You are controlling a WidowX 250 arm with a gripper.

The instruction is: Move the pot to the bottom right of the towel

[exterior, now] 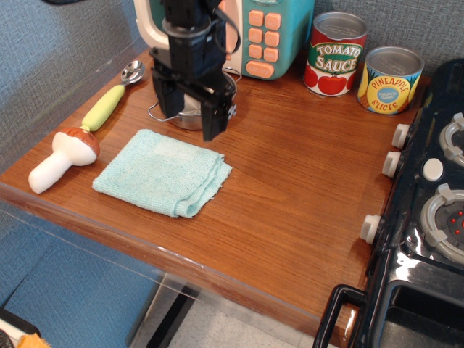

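Observation:
The small shiny silver pot (190,116) sits on the wooden counter at the back left, just in front of the toy microwave. One wire handle sticks out on its left. My gripper (188,122) is low over the pot, its black fingers (213,122) spread wide and both above it. The jaws are open and I cannot tell if they touch the rim. The arm hides most of the pot. The folded light teal towel (163,172) lies flat in front of the pot, a little apart from it.
A spoon with a green handle (107,105) and a toy mushroom (65,154) lie left of the towel. A teal toy microwave (264,32) stands behind. A tomato sauce can (335,54) and a pineapple can (390,80) stand at the back right. A black stove (435,210) fills the right edge.

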